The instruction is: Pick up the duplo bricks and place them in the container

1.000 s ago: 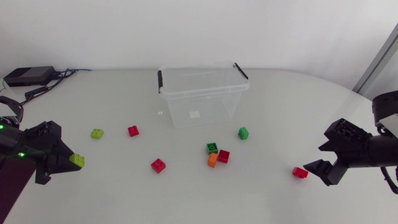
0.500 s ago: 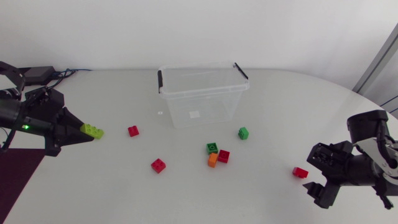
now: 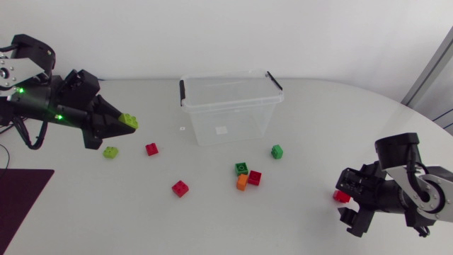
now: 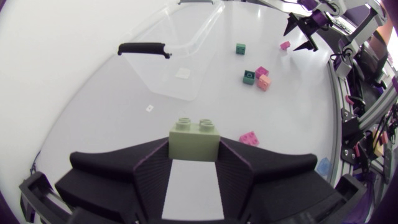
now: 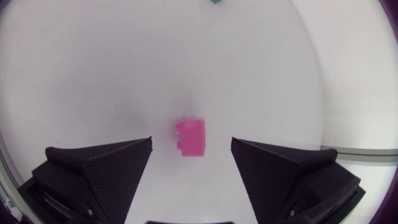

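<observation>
My left gripper (image 3: pixel 124 122) is shut on a lime green brick (image 3: pixel 129 120), held above the table left of the clear container (image 3: pixel 212 131). In the left wrist view the brick (image 4: pixel 193 138) sits clamped between the fingers, with the container (image 4: pixel 186 68) ahead of it. My right gripper (image 3: pixel 345 205) hangs open over a red brick (image 3: pixel 341 196) at the table's right. The right wrist view shows that brick (image 5: pixel 191 138) lying on the table between the spread fingers, touching neither.
Loose bricks lie in front of the container: a lime one (image 3: pixel 110 151), a red one (image 3: pixel 151 149), another red one (image 3: pixel 180 188), a green (image 3: pixel 241 168), orange (image 3: pixel 242 182) and red (image 3: pixel 254 177) cluster, and a green one (image 3: pixel 277 151).
My left gripper lifted the lime brick and carried it back and right, toward the container. My right gripper swung in over the red brick and now straddles it.
</observation>
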